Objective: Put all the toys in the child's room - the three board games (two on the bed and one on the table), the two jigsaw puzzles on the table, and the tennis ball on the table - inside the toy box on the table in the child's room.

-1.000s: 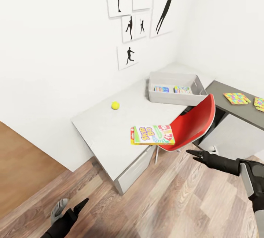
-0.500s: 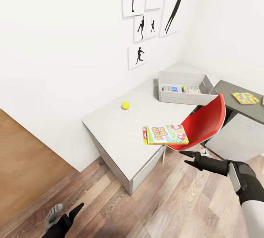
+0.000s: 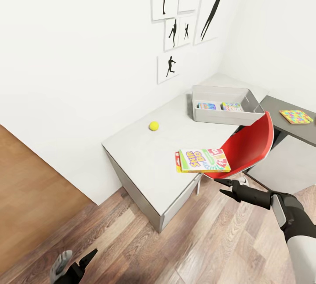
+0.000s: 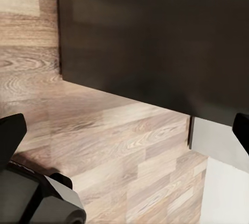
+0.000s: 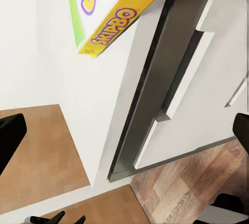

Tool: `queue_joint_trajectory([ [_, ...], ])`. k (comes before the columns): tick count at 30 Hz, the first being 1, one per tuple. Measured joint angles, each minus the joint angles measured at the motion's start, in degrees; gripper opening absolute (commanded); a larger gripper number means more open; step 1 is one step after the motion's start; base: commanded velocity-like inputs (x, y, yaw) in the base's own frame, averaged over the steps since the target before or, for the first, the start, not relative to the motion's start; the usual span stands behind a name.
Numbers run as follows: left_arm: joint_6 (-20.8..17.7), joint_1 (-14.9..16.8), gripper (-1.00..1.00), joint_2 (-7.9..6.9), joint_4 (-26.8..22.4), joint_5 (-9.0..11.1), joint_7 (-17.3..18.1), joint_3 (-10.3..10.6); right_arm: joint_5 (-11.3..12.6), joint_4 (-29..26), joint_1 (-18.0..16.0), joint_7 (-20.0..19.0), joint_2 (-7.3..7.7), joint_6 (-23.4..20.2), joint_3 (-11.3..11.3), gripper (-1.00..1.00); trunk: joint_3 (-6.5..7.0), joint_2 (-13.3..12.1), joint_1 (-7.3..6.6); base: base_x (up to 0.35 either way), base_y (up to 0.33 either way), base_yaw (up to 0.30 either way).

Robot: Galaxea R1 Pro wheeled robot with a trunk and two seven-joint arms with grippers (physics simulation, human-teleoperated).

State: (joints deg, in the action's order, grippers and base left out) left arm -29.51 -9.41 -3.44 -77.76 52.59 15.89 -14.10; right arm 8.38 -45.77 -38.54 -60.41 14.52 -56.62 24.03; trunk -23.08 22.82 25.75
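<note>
**Desk being approached, Skip-Bo box within reach of the right arm**

Across the last second the whole head view is being shifted, so the camera is being moved with the robot rather than the toys; the desk and its load are being shifted to the right in the picture. The right gripper is being held with its fingers parted and empty, just off the front edge of the table, below the Skip-Bo board game. That box is lying at the front edge, its end overhanging beside the red chair. The left gripper is being kept low over the wood floor, also spread and holding nothing.

The tennis ball is resting near the wall-side edge of the tabletop. The toy box is standing at the far corner, with two flat boxes already lying inside. One jigsaw puzzle is lying on the dark cabinet section.

The Skip-Bo box is probably being lined up as the next pick.
</note>
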Motion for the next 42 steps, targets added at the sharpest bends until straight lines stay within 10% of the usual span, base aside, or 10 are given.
queue_joint_trajectory([
  [25,0.06,0.2,1.0,0.19,0.79,-0.05,0.0,-0.06,0.04,0.39,-0.3,-0.52,1.09,1.47,6.89,1.0,0.0,0.0,0.0,0.0,0.005,0.0],
  [42,0.06,0.45,1.0,0.29,1.09,-0.12,0.0,0.13,1.15,7.6,-0.64,-6.17,5.1,5.15,8.57,1.0,0.0,0.0,0.0,0.0,0.0,0.0],
])
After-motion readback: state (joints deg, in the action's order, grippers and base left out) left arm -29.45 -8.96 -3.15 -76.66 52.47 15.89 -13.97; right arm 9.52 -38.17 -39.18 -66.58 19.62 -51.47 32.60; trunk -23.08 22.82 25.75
